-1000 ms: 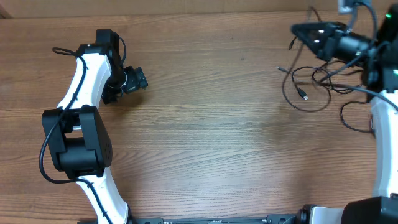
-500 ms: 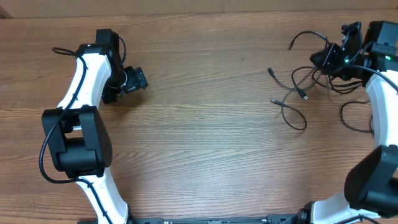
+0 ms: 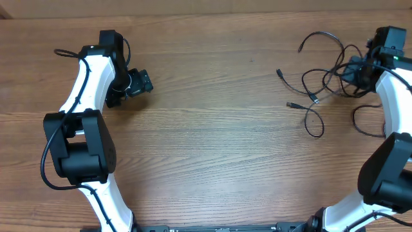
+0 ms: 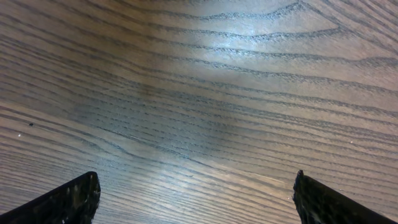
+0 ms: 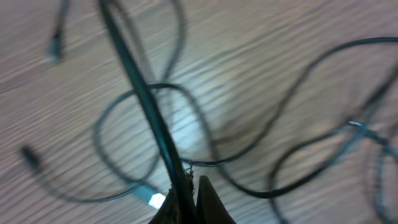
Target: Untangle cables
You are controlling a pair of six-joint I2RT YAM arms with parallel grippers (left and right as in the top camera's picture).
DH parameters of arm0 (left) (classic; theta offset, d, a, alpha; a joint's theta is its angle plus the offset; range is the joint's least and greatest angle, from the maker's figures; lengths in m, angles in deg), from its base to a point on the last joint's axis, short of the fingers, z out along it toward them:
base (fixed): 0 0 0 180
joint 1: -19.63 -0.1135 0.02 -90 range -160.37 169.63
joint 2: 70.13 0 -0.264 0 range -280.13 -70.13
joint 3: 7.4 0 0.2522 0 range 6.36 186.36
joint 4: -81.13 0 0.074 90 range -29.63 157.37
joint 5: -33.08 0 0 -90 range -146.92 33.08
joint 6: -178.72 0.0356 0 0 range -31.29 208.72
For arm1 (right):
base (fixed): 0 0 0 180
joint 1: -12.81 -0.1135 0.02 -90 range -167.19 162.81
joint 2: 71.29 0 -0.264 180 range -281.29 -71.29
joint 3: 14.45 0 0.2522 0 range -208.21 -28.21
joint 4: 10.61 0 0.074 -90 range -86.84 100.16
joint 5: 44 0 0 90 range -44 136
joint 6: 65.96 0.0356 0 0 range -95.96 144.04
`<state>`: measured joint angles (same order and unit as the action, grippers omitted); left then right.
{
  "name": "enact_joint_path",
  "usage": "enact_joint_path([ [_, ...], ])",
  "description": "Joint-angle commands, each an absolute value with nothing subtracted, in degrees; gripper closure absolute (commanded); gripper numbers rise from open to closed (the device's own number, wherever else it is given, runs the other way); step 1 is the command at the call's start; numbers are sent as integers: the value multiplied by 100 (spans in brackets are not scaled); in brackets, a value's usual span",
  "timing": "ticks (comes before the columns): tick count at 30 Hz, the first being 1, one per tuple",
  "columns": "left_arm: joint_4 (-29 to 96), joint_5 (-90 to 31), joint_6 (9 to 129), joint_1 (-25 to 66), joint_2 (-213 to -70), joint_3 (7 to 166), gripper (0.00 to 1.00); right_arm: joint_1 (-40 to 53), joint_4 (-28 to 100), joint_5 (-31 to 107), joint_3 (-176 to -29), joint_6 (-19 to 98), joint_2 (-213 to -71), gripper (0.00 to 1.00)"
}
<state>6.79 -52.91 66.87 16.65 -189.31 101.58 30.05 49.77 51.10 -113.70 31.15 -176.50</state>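
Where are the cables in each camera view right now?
Overhead: cables at upper right.
Left wrist: not in it.
Right wrist: across the whole picture, one strand pinched in the right fingers at bottom centre.
Shared landmark: the wood-grain table.

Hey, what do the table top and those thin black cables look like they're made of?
The table top: wood or a wood-look laminate, with brown grain lines and a soft sheen. The cables: likely rubber or plastic sheathing, smooth black, bending in loose loops; one plug has a bright, probably metal tip.
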Motion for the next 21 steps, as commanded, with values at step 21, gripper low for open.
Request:
enact_joint_path([
  [21,677,-5330,6733,1702,-18937,10128,0,4797,4443,5648,-11398,3775,-18198,78],
])
